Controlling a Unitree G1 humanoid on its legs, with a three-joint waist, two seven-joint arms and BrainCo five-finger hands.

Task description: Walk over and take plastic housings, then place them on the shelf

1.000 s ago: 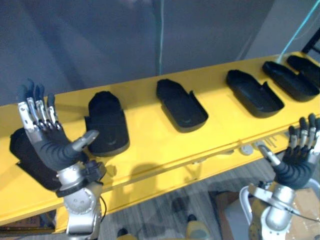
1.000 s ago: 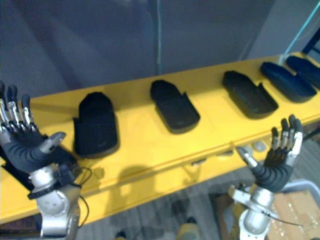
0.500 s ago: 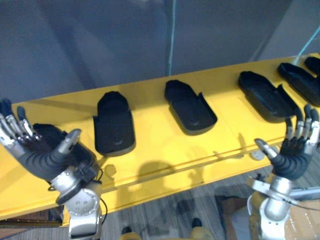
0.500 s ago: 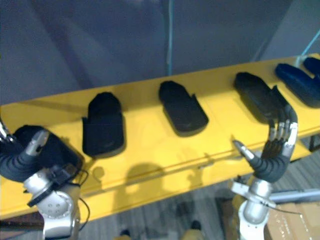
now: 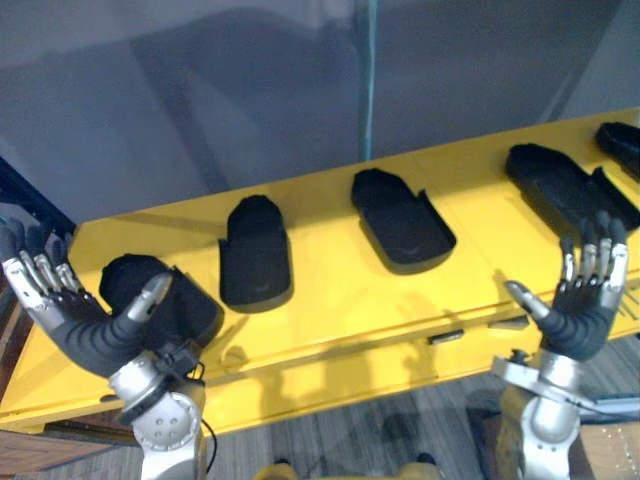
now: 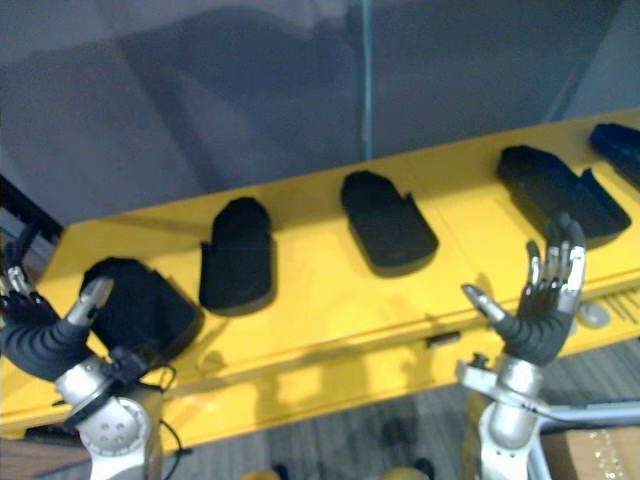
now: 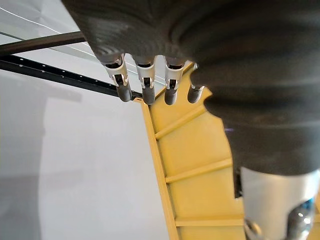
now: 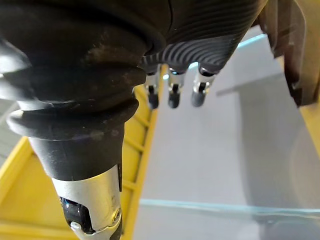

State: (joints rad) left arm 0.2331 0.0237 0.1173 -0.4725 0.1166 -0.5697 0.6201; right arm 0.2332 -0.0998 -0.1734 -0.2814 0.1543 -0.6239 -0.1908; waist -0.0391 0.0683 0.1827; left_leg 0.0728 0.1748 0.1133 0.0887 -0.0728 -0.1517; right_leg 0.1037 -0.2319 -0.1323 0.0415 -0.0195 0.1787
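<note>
Here, five black housings lie in a row along the yellow counter, each apart from the next. The leftmost housing sits near the counter's left end. The second housing lies just right of it, and the third housing is around the middle. The fourth housing is toward the right, and the fifth housing is cut off at the right edge.

The left hand is raised at the counter's front left, in front of the leftmost housing. Its fingers are straight and spread, its thumb stands apart, and it holds nothing. The right hand is raised at the front right, below the fourth housing. Its fingers are upright and apart, the thumb points to the side, and it is empty too.

A grey wall stands behind the counter, and grey floor shows below its front edge.
</note>
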